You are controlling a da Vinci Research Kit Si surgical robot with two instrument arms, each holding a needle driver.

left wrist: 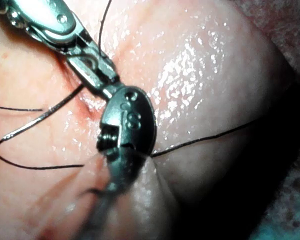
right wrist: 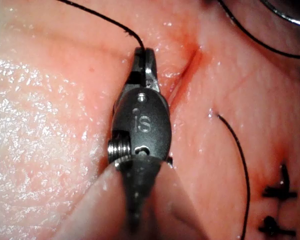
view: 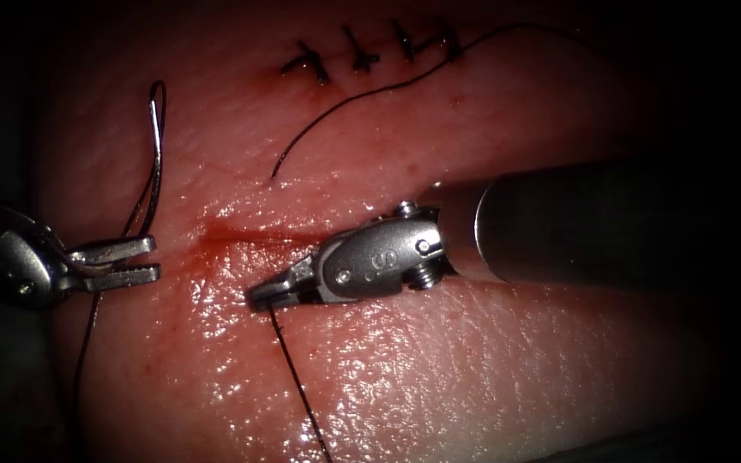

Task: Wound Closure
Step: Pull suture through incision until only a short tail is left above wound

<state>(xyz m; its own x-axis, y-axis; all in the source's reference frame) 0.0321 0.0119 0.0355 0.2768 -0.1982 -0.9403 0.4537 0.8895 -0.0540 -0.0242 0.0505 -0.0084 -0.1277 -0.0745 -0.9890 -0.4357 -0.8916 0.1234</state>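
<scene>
Left hand (view: 135,261) had its jaws parted at the needle's tip end, off the tissue (view: 490,377), and the right hand (view: 266,296) pinched thread (view: 298,386) beside the cut (view: 250,231); a hard tug might snap it.

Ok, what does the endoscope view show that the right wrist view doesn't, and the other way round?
Endoscope view adds: the left tool with the needle curving up from its tip, out of the tissue; whether it grips the needle is unclear. It also adds the full row of four stitches.
Right wrist view adds: a close look from behind at the thread leaving the right tool's tip.
Both: the right tool shut on the thread, the cut with red fluid, and a loose thread end.
</scene>
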